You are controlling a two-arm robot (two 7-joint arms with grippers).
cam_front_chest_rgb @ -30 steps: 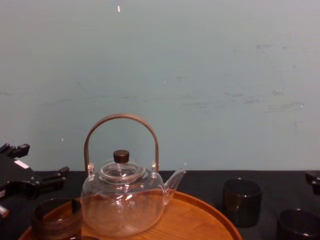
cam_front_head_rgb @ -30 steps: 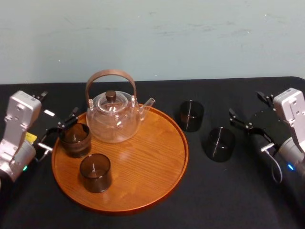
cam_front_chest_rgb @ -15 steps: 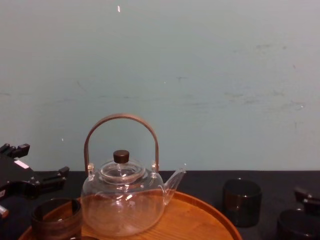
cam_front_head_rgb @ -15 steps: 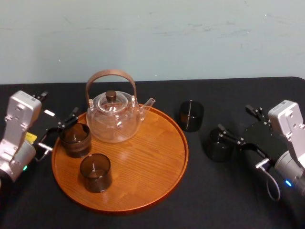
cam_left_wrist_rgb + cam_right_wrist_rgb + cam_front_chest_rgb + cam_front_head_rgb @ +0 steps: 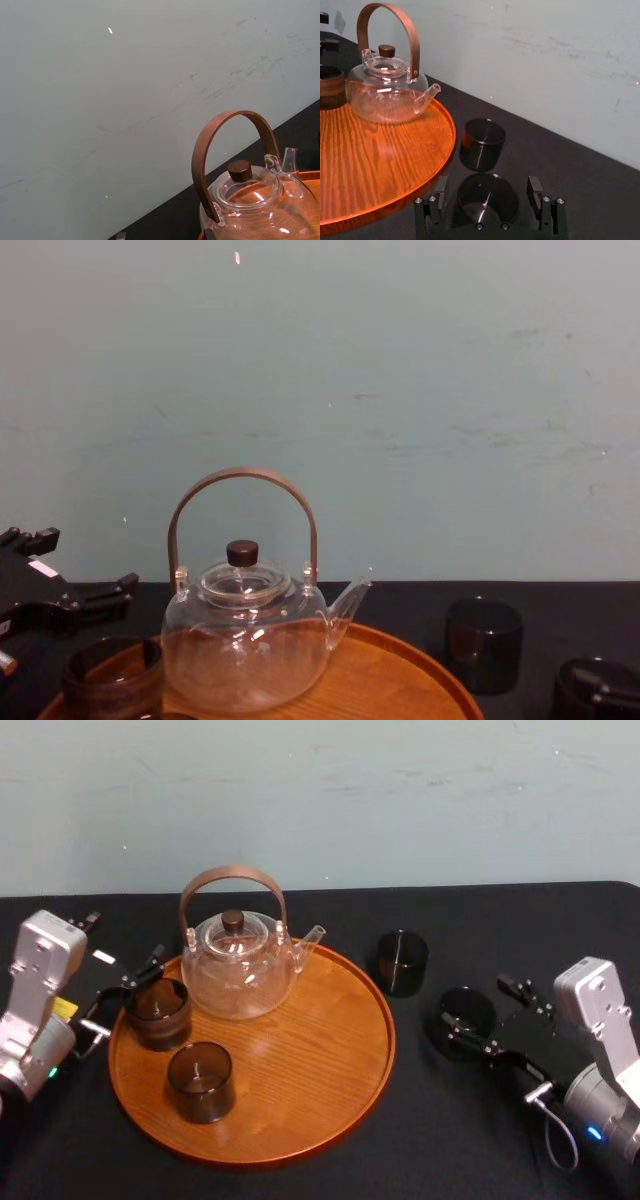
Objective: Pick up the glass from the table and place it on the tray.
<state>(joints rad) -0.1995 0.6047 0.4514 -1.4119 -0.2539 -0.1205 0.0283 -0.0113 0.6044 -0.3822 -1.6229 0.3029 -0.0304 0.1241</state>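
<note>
Straddling glass (image 5: 485,201) on table (image 5: 585,175) with my right gripper (image 5: 487,192), spread wide; left gripper (image 5: 122,990) parked at tray (image 5: 300,1060) edge, also spread.

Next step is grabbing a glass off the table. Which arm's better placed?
Right. The right gripper is open with the near glass between its fingers, right of the tray. The left gripper is at the tray's left edge, the whole tray away from that glass.

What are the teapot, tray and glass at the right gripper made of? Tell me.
Teapot: clear glass, see-through with glints; handle looks wooden. Tray: wood, visible grain, satin sheen. Glass between the open right gripper's fingers: dark smoked glass, probably; glossy streak.
</note>
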